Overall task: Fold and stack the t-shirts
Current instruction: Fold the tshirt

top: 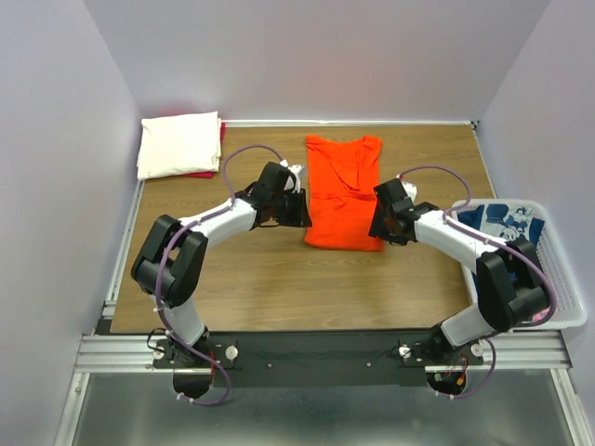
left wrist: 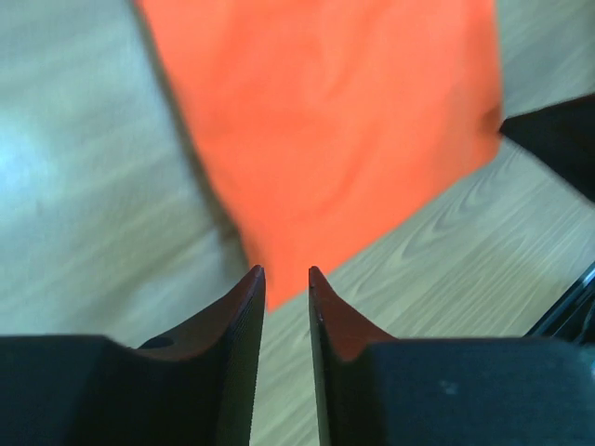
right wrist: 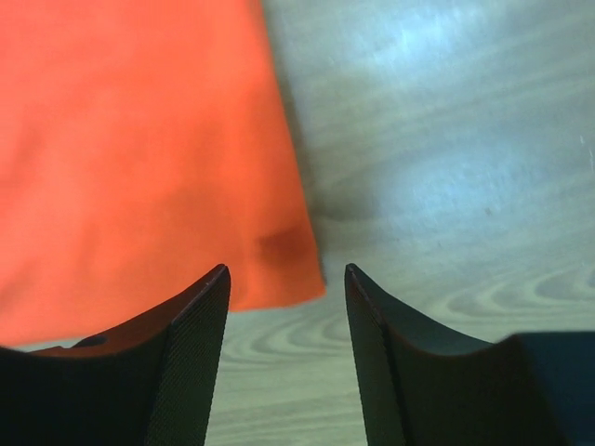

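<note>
The orange t-shirt (top: 344, 190) lies flat on the tabletop (top: 260, 279), folded into a long strip, with an arm on either side. The left gripper (left wrist: 286, 271) sits just off the shirt's near left corner, jaws parted only slightly and gripping nothing. The right gripper (right wrist: 286, 269) hangs over the near right corner, jaws spread wide — also empty. A cream-white t-shirt (top: 178, 144) rests folded at the far left.

The plain bright orange cloth t-shirt (top: 342, 190) lies flat in the middle of the wooden surface (top: 260, 279), folded into a long narrow panel and slightly rumpled at its centre. In the far left corner, a cream-white t-shirt (top: 178, 144) sits folded square on top of a red-pink one (top: 199, 174). A navy, white-printed t-shirt (top: 502, 221) lies crumpled in the white plastic lattice basket (top: 567, 297) at the right.
</note>
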{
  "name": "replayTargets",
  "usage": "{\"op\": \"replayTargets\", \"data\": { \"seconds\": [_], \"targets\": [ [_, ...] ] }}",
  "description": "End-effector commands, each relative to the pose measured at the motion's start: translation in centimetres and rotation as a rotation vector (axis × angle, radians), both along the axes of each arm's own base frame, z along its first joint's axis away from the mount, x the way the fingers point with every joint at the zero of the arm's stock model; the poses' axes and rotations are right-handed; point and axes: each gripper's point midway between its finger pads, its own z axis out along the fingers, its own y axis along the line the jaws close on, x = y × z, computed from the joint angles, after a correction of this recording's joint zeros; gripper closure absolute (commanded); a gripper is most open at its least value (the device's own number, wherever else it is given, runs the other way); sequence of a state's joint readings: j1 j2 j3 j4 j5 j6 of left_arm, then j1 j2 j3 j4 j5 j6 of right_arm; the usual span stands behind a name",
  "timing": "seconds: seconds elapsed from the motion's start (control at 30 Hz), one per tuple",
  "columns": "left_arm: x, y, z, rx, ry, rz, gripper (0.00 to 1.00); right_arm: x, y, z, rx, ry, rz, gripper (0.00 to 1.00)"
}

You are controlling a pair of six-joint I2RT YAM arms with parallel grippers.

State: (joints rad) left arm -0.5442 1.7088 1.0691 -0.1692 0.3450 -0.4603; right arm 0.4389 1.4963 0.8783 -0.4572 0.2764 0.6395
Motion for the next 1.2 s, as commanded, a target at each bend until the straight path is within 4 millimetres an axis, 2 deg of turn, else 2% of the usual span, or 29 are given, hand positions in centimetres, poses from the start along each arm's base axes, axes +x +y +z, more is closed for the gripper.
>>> {"op": "replayTargets", "data": {
  "seconds": [0.0, 0.07, 0.1, 0.13, 0.2, 0.23, 0.33, 0.37, 0.43, 0.47, 0.5, 0.57, 0.6, 0.77, 0.93, 1.0, 1.1, 1.17],
  "targets": [
    [3.2, -2.3, 2.8, -0.068, -0.064, 0.004, 0.71, 2.8, 1.2, 2.0, 0.029, -0.055, -0.012, 0.42],
    [3.8, -3.0, 2.2, -0.069, -0.050, 0.000, 0.73, 3.6, 1.7, 2.0, 0.033, -0.055, -0.005, 0.43],
    [4.2, -3.7, 2.8, -0.083, -0.059, -0.010, 0.77, 4.1, 1.9, 2.2, 0.034, -0.061, -0.002, 0.44],
    [4.3, -4.1, 2.1, -0.080, -0.043, -0.014, 0.80, 5.0, 2.3, 2.9, 0.041, -0.079, -0.002, 0.45],
    [4.4, -5.1, 2.0, -0.092, -0.041, -0.030, 0.84, 6.1, 2.7, 2.7, 0.033, -0.081, 0.001, 0.46],
    [4.5, -6.1, 1.7, -0.096, -0.032, -0.043, 0.85, 7.3, 3.1, 2.9, 0.036, -0.095, 0.002, 0.48],
    [4.7, -8.0, 2.0, -0.126, -0.028, -0.078, 0.90, 8.8, 3.9, 3.0, 0.040, -0.104, 0.011, 0.50],
    [4.8, -8.4, 1.2, -0.126, -0.010, -0.082, 0.90, 9.6, 4.3, 3.5, 0.049, -0.121, 0.017, 0.52],
    [5.2, -9.5, 1.7, -0.147, -0.025, -0.097, 0.91, 10.4, 4.6, 2.8, 0.040, -0.113, 0.019, 0.53],
    [5.5, -9.7, 1.0, -0.142, -0.014, -0.094, 0.91, 11.2, 4.9, 3.3, 0.048, -0.134, 0.024, 0.54],
    [5.9, -10.2, 1.4, -0.158, -0.022, -0.096, 0.92, 11.5, 4.9, 2.6, 0.041, -0.122, 0.025, 0.54],
    [6.4, -10.5, 0.3, -0.151, -0.008, -0.091, 0.92, 12.4, 4.9, 2.5, 0.040, -0.130, 0.021, 0.56],
    [6.9, -10.8, 0.4, -0.154, -0.015, -0.088, 0.93, 12.9, 5.0, 2.2, 0.037, -0.128, 0.026, 0.57],
    [8.2, -10.3, -2.5, -0.115, 0.016, -0.040, 0.95, 14.4, 3.7, 0.9, 0.036, -0.111, 0.009, 0.58],
    [10.5, -7.8, -5.0, -0.068, 0.022, 0.044, 0.95, 14.9, 2.2, -0.9, 0.047, -0.082, -0.001, 0.59],
    [10.9, -6.8, -6.1, -0.053, 0.043, 0.076, 0.95, 15.0, 1.4, -1.8, 0.045, -0.066, -0.008, 0.59],
    [11.5, -5.7, -6.0, -0.061, 0.041, 0.111, 0.95, 15.0, 0.8, -2.9, 0.046, -0.048, -0.010, 0.59],
    [11.9, -5.4, -4.9, -0.077, 0.021, 0.120, 0.95, 15.0, 0.5, -3.4, 0.048, -0.035, -0.012, 0.59]
  ]
}}
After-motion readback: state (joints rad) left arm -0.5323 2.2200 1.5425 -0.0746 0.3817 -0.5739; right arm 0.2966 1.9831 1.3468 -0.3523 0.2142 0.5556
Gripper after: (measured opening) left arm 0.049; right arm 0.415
